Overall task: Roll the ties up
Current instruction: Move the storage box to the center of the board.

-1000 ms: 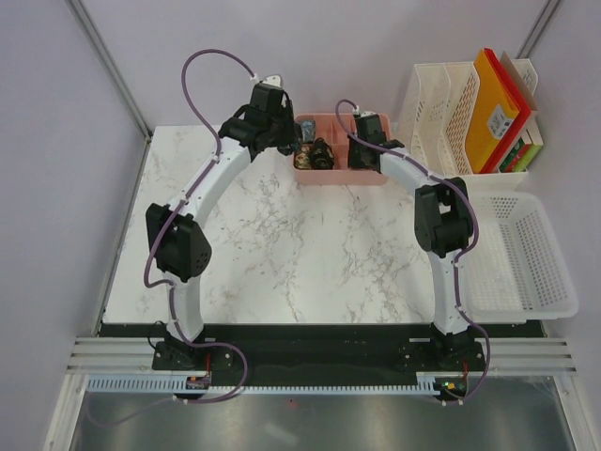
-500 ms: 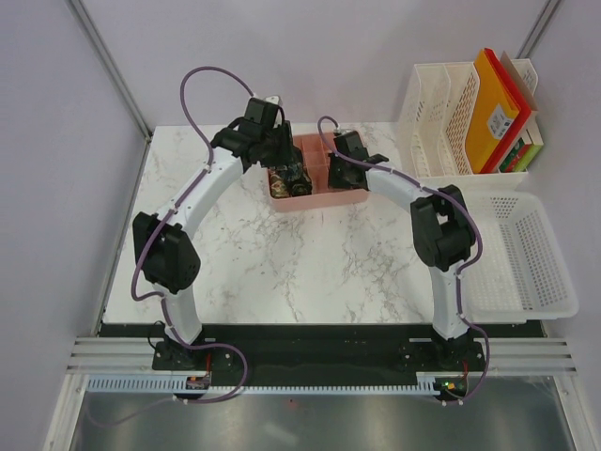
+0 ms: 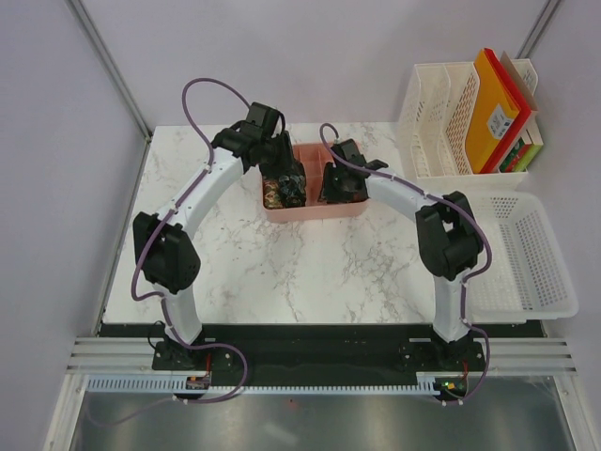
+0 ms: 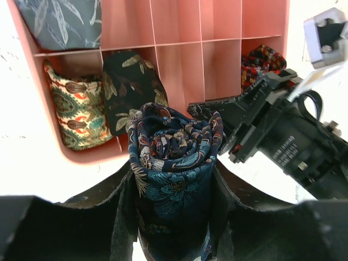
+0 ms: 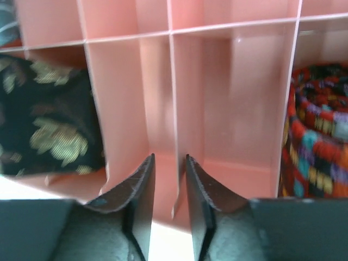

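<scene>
Top view: the pink plastic tray (image 3: 319, 212) is set on the marbled counter (image 3: 282, 272).

Left wrist view: a tightly coiled navy floral tie (image 4: 174, 142), of woven fabric, is pinched by the left pincer (image 4: 174, 182) at the tray's edge.

Right wrist view: the right pincer (image 5: 169, 175) is slightly spread astride a thin divider (image 5: 175, 130).

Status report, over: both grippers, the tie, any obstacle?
Left gripper shut on rolled blue tie, at pink tray rim. Right gripper open astride a divider, close beside the tie.
</scene>
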`<state>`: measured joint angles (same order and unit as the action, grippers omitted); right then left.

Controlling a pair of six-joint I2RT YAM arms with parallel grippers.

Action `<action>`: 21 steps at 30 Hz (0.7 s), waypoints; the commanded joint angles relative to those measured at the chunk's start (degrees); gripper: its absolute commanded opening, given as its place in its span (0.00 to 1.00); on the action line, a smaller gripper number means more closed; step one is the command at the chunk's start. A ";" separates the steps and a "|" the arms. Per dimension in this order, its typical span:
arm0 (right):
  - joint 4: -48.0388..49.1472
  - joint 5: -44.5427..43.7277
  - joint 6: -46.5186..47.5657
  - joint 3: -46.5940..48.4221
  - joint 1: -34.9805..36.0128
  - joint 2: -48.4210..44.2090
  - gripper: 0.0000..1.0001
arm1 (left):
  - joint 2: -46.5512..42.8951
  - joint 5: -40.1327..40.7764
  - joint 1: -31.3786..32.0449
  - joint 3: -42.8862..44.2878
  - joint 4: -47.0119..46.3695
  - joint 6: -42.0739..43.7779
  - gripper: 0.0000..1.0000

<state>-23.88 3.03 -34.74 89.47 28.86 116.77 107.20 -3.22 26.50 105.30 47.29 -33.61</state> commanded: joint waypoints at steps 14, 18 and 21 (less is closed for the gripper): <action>0.06 1.90 8.81 3.25 -12.33 -12.19 0.47 | 9.68 -3.54 3.91 12.21 -0.35 -5.77 0.02; 1.38 1.36 9.60 3.95 -15.23 -8.94 0.47 | 12.06 -3.37 4.35 14.41 -0.71 -6.03 0.02; 2.08 1.98 10.57 4.48 -15.59 -5.34 0.45 | 12.86 -2.05 4.26 14.59 -0.53 -5.33 0.02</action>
<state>-23.55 4.84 -26.30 91.64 13.13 106.98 119.42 -5.67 30.74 116.90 47.88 -37.32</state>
